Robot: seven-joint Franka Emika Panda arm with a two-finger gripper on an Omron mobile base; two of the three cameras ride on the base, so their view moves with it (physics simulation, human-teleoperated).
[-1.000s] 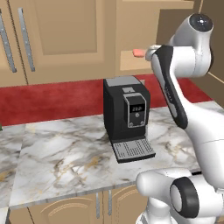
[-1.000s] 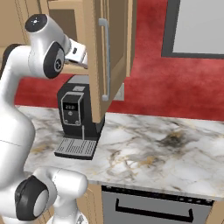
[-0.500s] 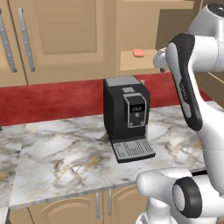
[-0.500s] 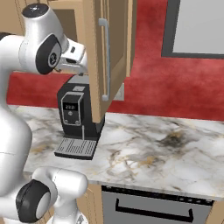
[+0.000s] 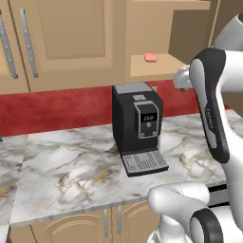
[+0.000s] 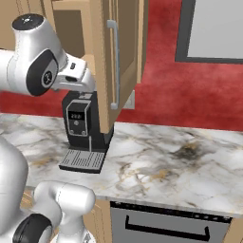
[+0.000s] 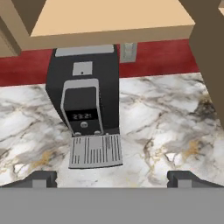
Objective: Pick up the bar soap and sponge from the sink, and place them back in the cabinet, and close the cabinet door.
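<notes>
One item, the soap (image 5: 150, 57), lies on the cabinet (image 5: 161, 65) shelf above the coffee machine (image 5: 137, 126). The gripper (image 7: 112, 178) hangs wide open and empty over that machine. Risk: the arm swinging near it clips the open door (image 6: 110, 61), or knocks the soap off.

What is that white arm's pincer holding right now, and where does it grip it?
Nothing. In the hand view the pincer stands wide open, with only marble counter and the coffee machine far below. The bar soap lies on the cabinet shelf.
</notes>
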